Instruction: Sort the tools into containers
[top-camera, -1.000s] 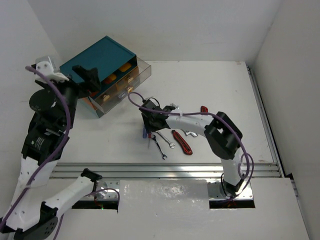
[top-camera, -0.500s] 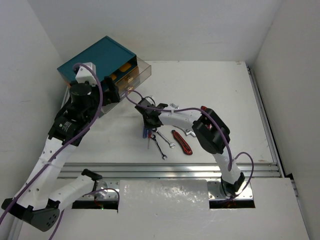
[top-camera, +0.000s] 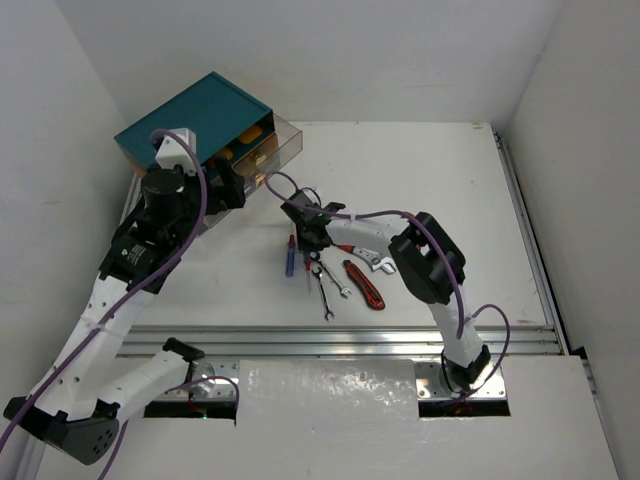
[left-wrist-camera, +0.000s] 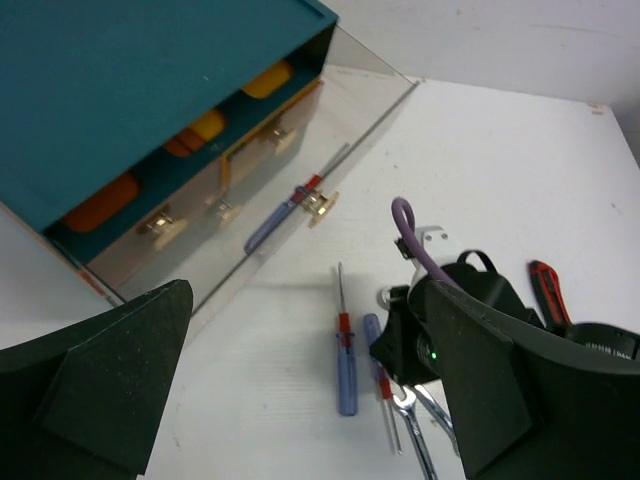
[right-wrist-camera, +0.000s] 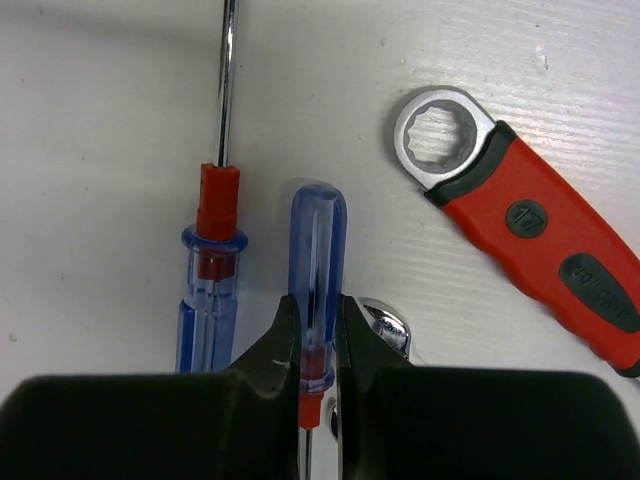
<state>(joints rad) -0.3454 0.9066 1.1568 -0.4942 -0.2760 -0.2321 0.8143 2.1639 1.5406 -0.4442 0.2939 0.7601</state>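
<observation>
My right gripper (right-wrist-camera: 317, 340) is shut on the clear blue handle of a screwdriver (right-wrist-camera: 318, 240) that lies on the table; both pads press its sides. A second blue and red screwdriver (right-wrist-camera: 205, 290) lies just left of it. From above, the right gripper (top-camera: 313, 240) sits over the cluster of tools, with silver wrenches (top-camera: 330, 285) and red-and-black cutters (top-camera: 366, 286) nearby. My left gripper (left-wrist-camera: 310, 400) hangs open and empty above the table, in front of the teal-topped cabinet (left-wrist-camera: 150, 90). One cabinet drawer (left-wrist-camera: 300, 170) stands pulled out with a screwdriver (left-wrist-camera: 285, 210) inside.
A red-handled wrench (right-wrist-camera: 530, 235) lies right of the held screwdriver. A silver wrench end (right-wrist-camera: 392, 328) pokes out beside my right finger. The cabinet (top-camera: 200, 115) stands at the table's far left corner. A metal rail (top-camera: 330, 340) runs along the near edge.
My right gripper has closed on the blue-handled screwdriver and come down slightly. The left arm swung in toward the cabinet and is still moving.
</observation>
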